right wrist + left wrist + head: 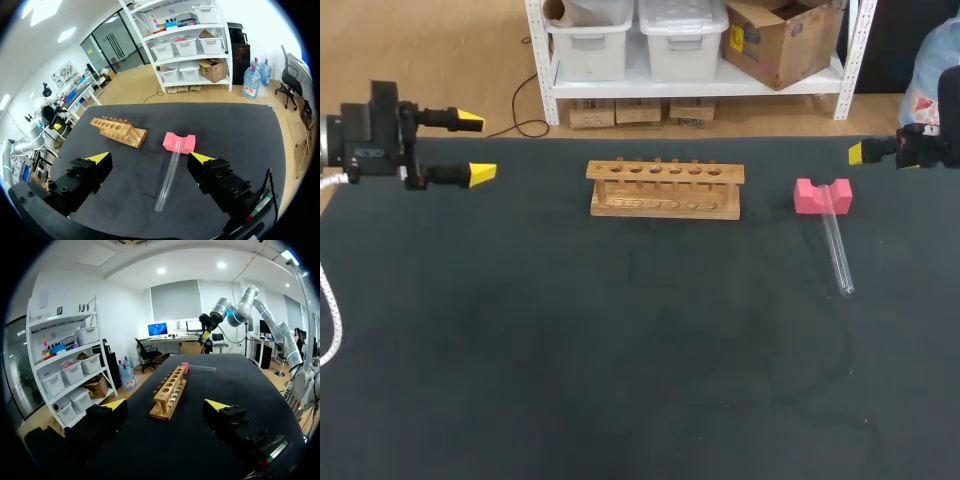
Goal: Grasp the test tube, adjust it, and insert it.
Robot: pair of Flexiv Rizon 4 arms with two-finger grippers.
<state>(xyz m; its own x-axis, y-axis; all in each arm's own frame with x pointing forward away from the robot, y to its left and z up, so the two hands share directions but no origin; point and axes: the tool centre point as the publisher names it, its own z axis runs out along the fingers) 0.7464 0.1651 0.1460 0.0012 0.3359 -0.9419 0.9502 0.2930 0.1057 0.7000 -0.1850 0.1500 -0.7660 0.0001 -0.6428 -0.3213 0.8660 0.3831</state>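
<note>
On the table's (520,350) right side the test tube (837,245) lies ungrasped, one end on a pink block (822,195). The left gripper (475,148) and right gripper (150,158) hang open and empty. The wooden rack (665,188) holds nothing, so every step seems to remain.

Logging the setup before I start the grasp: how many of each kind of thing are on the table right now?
test tube: 1
pink block: 1
wooden rack: 1
Total: 3
</note>
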